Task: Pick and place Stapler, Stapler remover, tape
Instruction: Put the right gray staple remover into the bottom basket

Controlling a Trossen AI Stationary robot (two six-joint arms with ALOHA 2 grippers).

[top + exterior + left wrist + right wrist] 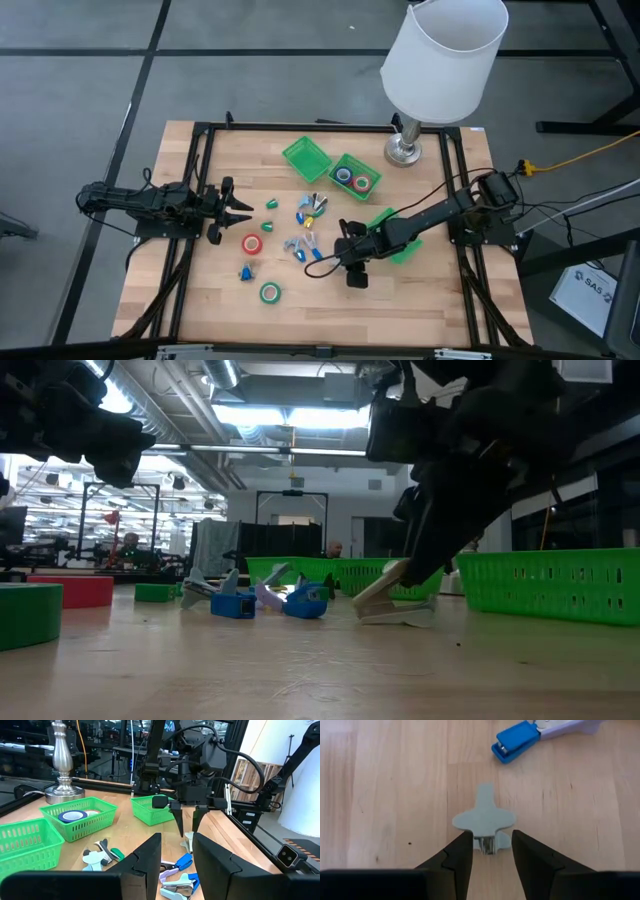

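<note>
Right gripper [489, 851] hangs low over the middle of the wooden table [440, 300], fingers parted and straddling a pale grey, wing-handled staple remover [484, 822] lying flat; nothing is gripped yet, likely alignment for a pinch. A blue stapler [516, 741] lies just beyond. Left gripper [232, 204] waits near the left edge, jaws partly apart, empty. Red tape roll [252, 243] sits loose nearby; green plastic basket [372, 186] toward the far edge already holds rolls.

A lamp with a white shade [445, 55] and silver base [404, 150] stands at the far edge of the pale wooden surface [215, 290], around which lies grey floor [70, 110], while beyond the lamp the room shows ceiling strip lights [275, 415] and dark frames.
</note>
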